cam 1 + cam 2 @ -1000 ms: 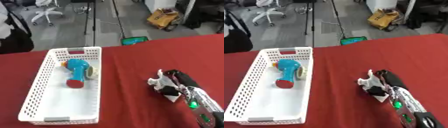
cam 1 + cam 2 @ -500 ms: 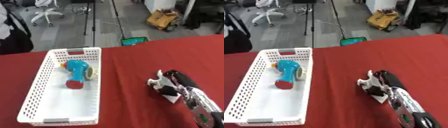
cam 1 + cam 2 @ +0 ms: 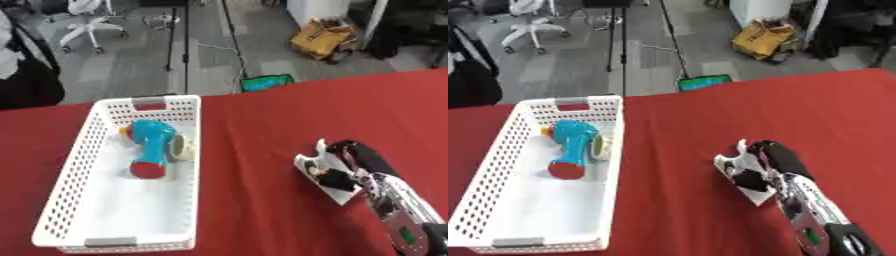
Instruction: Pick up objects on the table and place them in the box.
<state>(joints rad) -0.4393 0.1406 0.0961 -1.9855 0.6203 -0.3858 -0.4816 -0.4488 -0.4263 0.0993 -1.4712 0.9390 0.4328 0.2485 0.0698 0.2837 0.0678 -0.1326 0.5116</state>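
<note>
A white perforated box [image 3: 77, 172] lies on the left of the red table [image 3: 262, 125]. Inside it, near the far end, rests a blue toy with a red end [image 3: 150, 148], and a pale round thing touches its right side. My right hand [image 3: 772, 155] comes in from the lower right and lies over a white packet with dark printing [image 3: 325, 176], fingers curled round its far edge. The packet sits on the cloth right of the box. My left hand shows in neither view.
Beyond the table's far edge is an office floor with a swivel chair [image 3: 87, 25], tripod legs [image 3: 179, 45], a yellow bag [image 3: 325, 37] and a small green thing [image 3: 267, 82].
The whole picture has shifted a little, so the camera moved. My right hand and the packet stay at nearly the same spot on the cloth.
</note>
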